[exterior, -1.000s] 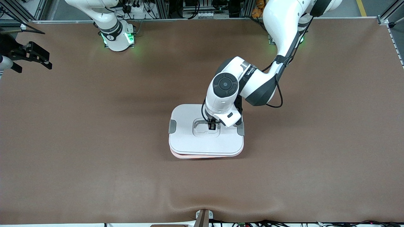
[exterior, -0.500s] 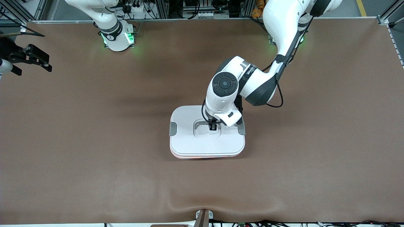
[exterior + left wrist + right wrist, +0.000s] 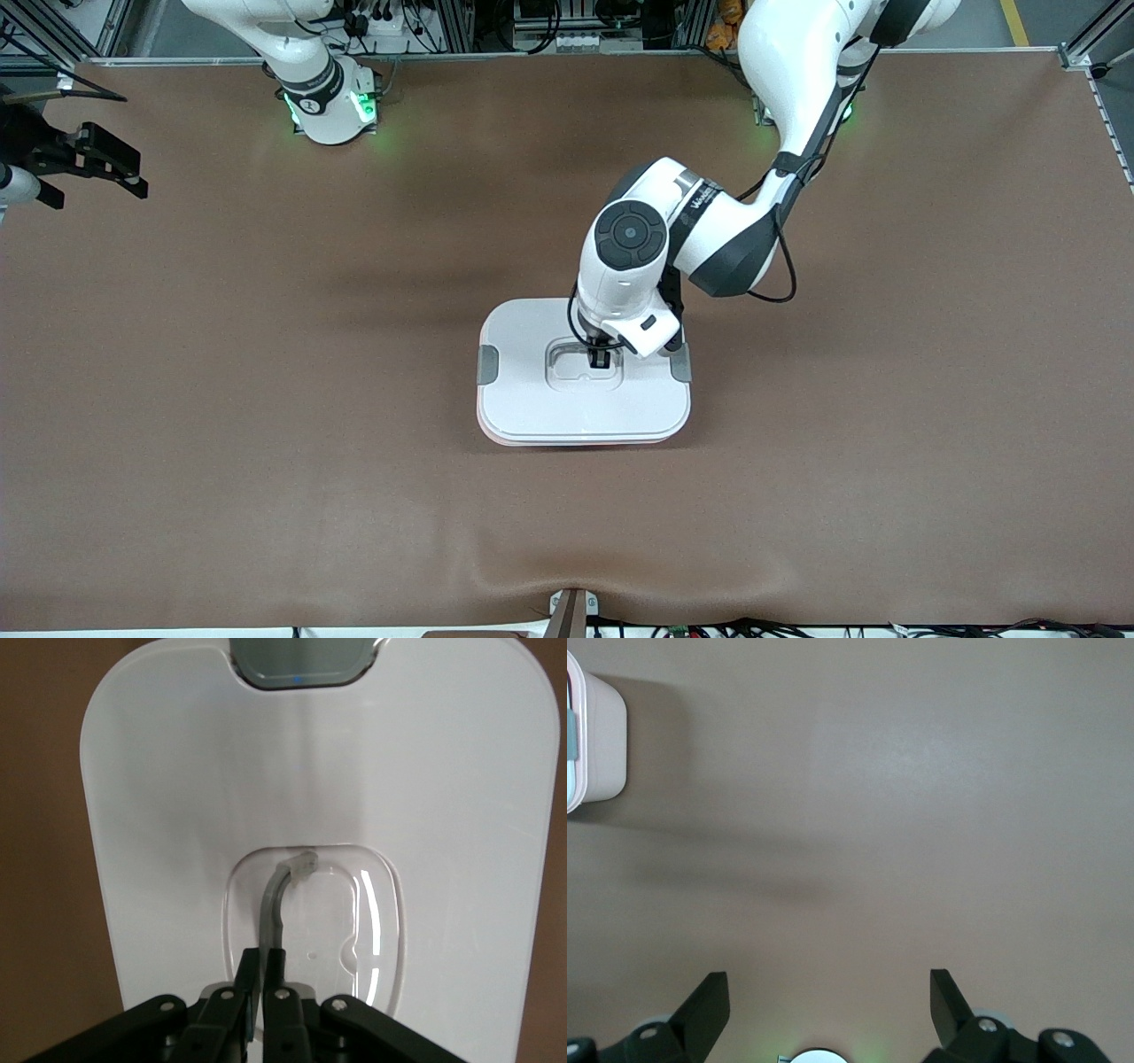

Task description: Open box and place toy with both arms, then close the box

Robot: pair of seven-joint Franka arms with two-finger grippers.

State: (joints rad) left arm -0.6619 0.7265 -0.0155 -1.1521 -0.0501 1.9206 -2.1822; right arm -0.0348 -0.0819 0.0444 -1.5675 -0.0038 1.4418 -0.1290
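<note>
Front view showed the box [image 3: 584, 390], a pink tub under a flat white lid [image 3: 532, 332], sitting near the middle of the brown table [image 3: 266, 399]. A thin pink edge showed below the lid on the side nearer the camera. Grey clips [image 3: 486, 365] sat at the two ends of the lid. The left gripper [image 3: 599, 357] was down in the lid's recessed centre, its fingers [image 3: 272, 979] pinched together on the thin handle [image 3: 276, 899]. The left arm's wrist and forearm [image 3: 631, 257] hung over the part of the lid toward the robots' bases and hid one clip in part. The right gripper [image 3: 84, 164] waited over the table's edge at the right arm's end, well apart from the box, fingers [image 3: 709, 1001] spread wide and holding nothing. The toy could not be seen.
</note>
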